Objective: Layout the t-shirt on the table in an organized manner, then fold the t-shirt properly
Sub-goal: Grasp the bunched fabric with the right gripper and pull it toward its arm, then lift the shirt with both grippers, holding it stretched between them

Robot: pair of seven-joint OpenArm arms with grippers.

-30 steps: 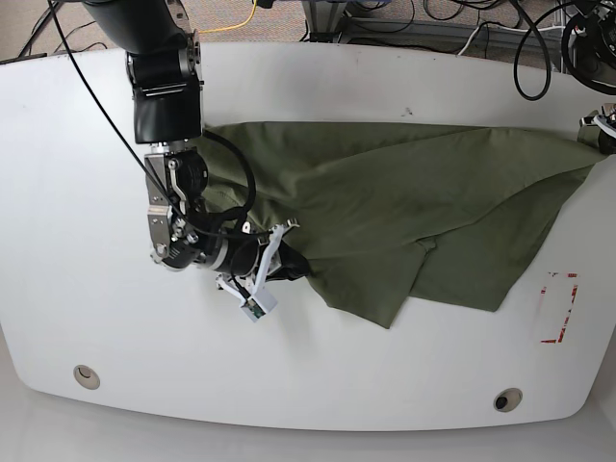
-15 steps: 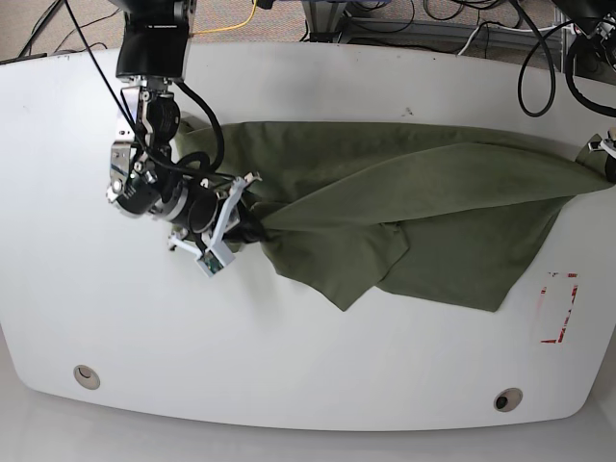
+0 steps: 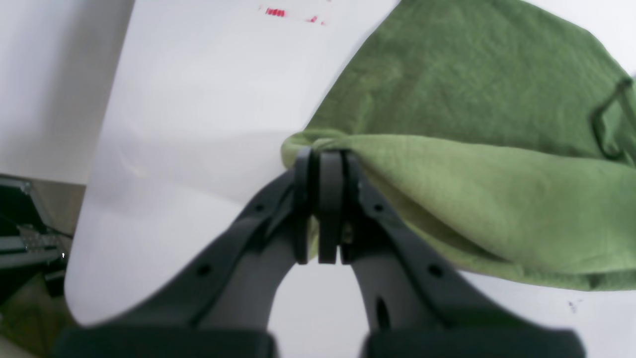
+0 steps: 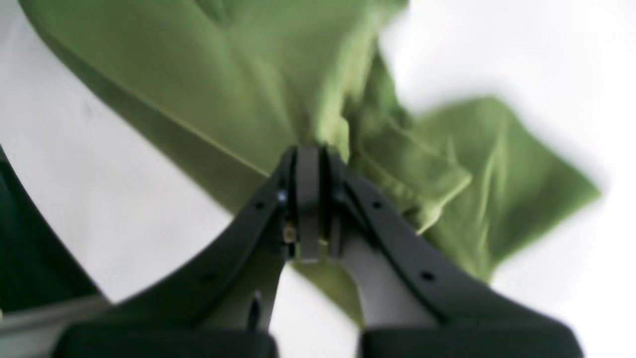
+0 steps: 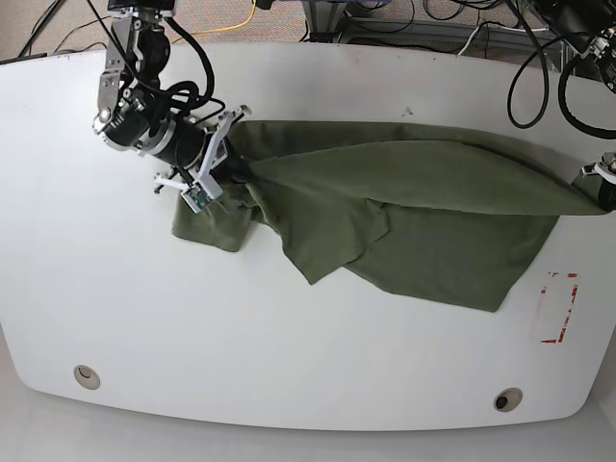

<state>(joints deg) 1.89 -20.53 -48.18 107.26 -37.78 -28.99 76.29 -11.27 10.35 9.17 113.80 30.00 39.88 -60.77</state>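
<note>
The right gripper [image 4: 309, 164] is clamped tight on a bunched fold of the t-shirt [image 5: 414, 212], and the left gripper [image 3: 323, 164] is likewise pinched fully closed on an edge of the same garment at the opposite end. Under both grippers lies the white bench [image 5: 289, 366], wide and glossy. The olive-green t-shirt stretches between the two grippers in a long, taut upper edge, with the rest of the cloth sagging away from that line in loose folds onto the bench. Just below the right gripper a small flap of fabric lies flat on the bench, and beyond it a pointed corner of cloth hangs toward the bench's near side. Below the left gripper, near the bench edge, sits a red-marked rectangle [image 5: 558, 308]. Smallest are two round grommets [image 5: 87, 374] near the front edge, well apart from either gripper.
</note>
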